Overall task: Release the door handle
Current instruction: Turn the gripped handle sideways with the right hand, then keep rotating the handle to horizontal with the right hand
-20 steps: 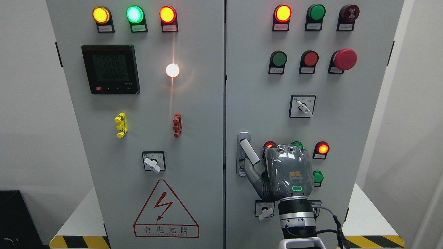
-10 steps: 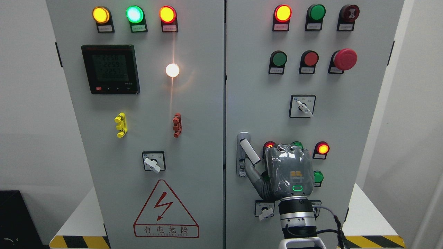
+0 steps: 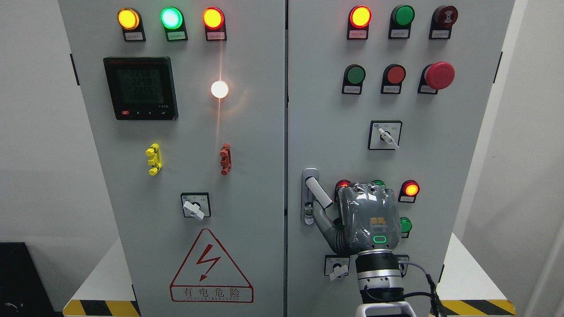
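Observation:
The white door handle (image 3: 318,192) sits on a grey lock plate (image 3: 309,197) at the left edge of the cabinet's right door (image 3: 440,145). It is swung out and slants down to the right. My right hand (image 3: 369,218) comes up from the bottom edge, its back toward the camera, just right of the handle's lower end. Its thumb (image 3: 325,224) points up-left under the handle, and the handle's end shows free beside the hand. The hand holds nothing. My left arm is out of view.
The right door carries lamps, push buttons, a red emergency stop (image 3: 439,75) and a rotary switch (image 3: 385,135); some lamps are hidden behind my hand. The left door (image 3: 246,145) has a meter (image 3: 140,88) and a warning triangle (image 3: 210,268). Yellow-black tape marks the base.
My right hand has drifted slightly to the right, and its thumb tip has drawn a little away from the lock plate. The handle has swung out slightly further.

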{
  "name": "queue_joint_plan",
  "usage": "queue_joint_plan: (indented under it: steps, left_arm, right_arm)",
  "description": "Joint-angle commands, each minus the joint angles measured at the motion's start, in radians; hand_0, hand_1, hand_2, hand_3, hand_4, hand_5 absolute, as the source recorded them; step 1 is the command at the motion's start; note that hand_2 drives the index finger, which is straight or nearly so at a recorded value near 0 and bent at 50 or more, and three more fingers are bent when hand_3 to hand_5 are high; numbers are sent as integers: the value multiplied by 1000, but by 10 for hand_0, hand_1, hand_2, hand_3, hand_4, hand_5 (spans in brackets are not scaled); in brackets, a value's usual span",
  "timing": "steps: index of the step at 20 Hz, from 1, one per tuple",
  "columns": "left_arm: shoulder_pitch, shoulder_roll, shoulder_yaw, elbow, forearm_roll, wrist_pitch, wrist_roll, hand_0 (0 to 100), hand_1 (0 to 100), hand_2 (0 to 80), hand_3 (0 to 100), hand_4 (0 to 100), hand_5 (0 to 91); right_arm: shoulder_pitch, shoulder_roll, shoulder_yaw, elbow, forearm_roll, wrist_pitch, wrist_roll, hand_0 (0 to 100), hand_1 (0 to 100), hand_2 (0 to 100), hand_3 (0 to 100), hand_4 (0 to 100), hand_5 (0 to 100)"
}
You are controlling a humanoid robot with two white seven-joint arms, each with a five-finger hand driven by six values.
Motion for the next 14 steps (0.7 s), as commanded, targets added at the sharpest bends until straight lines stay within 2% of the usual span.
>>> queue_joint_plan:
  steps: [1,14]
  left_arm:
    - [17,0,0,1,1,-1,0,120,556,0,0,0,0]
    - [17,0,0,0,1,-1,0,120,556,0,0,0,0]
  right_arm:
    - [-2,-1,-9,-2,-1,0,-4,485,351,953,1000,1000,1000]
    - [-6,-1,-12,-2,-1,0,-4,488,339,953,1000,1000,1000]
